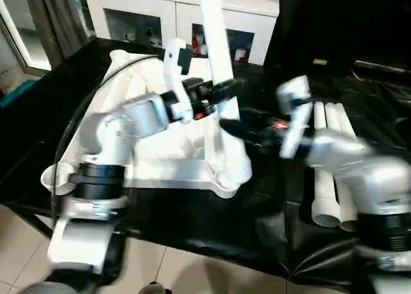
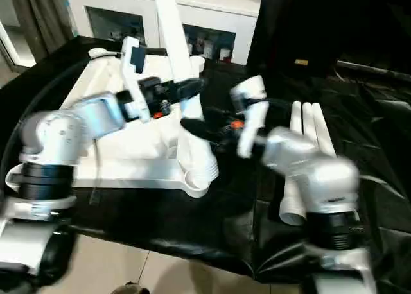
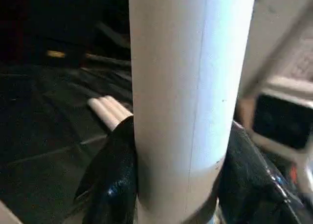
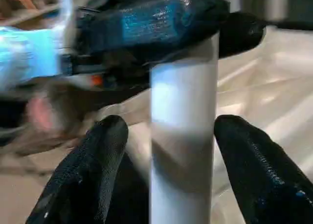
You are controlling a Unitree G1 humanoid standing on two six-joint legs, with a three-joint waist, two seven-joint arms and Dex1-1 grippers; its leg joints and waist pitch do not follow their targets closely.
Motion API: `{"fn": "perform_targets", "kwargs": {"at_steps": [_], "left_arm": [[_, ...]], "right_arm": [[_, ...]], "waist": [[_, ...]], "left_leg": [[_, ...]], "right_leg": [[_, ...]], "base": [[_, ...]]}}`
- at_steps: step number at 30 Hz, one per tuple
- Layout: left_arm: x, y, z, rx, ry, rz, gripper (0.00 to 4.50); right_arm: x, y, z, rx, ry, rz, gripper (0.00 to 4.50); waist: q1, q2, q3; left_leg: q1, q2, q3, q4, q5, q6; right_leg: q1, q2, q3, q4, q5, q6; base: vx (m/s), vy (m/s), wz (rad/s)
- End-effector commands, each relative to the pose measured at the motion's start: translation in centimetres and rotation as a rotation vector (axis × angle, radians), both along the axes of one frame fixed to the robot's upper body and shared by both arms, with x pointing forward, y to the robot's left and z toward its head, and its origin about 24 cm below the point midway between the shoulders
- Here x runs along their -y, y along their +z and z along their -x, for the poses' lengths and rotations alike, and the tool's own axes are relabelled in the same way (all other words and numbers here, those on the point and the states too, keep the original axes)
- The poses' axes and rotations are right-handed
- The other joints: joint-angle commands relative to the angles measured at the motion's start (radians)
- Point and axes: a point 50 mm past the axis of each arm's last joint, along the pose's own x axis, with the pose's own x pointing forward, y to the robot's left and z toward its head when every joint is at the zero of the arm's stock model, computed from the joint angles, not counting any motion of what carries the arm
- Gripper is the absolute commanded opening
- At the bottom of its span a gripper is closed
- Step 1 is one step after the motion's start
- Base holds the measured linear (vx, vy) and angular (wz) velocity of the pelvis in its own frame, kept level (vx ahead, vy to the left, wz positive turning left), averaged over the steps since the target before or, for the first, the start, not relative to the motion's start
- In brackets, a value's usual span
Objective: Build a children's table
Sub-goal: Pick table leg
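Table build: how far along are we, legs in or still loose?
Done: the tabletop lies ribbed side up on the black table. In hand: one upright leg stands at the near corner socket; the left gripper is clamped on it, while the right gripper straddles it lower down with gaps at both fingers. Whether it is fully seated is unclear. Left: three spare legs lie beside the tabletop.

The upright leg (image 1: 215, 43) runs off the frame's top edge at twelve o'clock. The right gripper (image 1: 239, 128) and its arm are smeared by motion. The tabletop (image 1: 154, 159) is partly hidden behind the left forearm at nine o'clock.
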Motion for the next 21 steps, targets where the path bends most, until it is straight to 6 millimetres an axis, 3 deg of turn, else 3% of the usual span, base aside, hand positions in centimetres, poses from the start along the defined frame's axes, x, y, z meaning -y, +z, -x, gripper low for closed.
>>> {"fn": "perform_targets", "kwargs": {"at_steps": [1, 5, 8, 13, 21], "left_arm": [[0.6, 1.5, 0.5, 0.054, -0.096, 0.019, 1.82], [0.5, 2.8, 0.8, 0.063, -0.174, 0.085, 1.82], [0.6, 3.4, 1.2, 0.058, -0.240, 0.147, 1.82], [0.9, 2.8, 1.8, 0.065, -0.306, 0.112, 1.82], [1.2, 2.4, 2.2, 0.064, -0.344, 0.069, 1.82]], "right_arm": [[0.0, 0.5, 0.4, -0.009, 0.054, -0.014, 3.17], [0.0, -0.1, 0.4, -0.030, 0.076, 0.059, 3.17], [-0.4, 0.0, 0.6, -0.048, 0.100, 0.060, 3.17], [-0.7, -0.1, 0.8, -0.061, 0.126, 0.063, 3.17], [-0.7, -0.1, 1.0, -0.055, 0.165, 0.087, 3.17]], "waist": [[-0.001, -0.001, -0.073], [-0.001, -0.003, -0.073], [-0.001, -0.004, -0.072], [0.001, -0.005, -0.074], [0.002, -0.003, -0.073]], "left_leg": [[0.025, 0.045, -0.014, -0.059, -0.051, 0.019], [0.025, 0.045, -0.012, -0.058, -0.057, 0.001], [0.023, 0.044, -0.012, -0.057, -0.052, 0.008], [0.023, 0.045, -0.012, -0.057, -0.035, 0.017], [0.026, 0.047, -0.012, -0.059, -0.051, 0.000]], "right_leg": [[0.051, -0.063, 0.041, -0.066, 0.093, -0.242], [0.050, -0.066, 0.041, -0.066, 0.074, -0.254], [0.051, -0.065, 0.041, -0.067, 0.071, -0.261], [0.051, -0.065, 0.041, -0.065, 0.082, -0.254], [0.049, -0.065, 0.041, -0.066, 0.061, -0.246]], "base": [[0.000, 0.000, 0.00], [0.000, 0.000, 0.00], [0.000, 0.000, 0.00], [0.000, 0.000, 0.00], [0.000, 0.000, 0.00]]}}
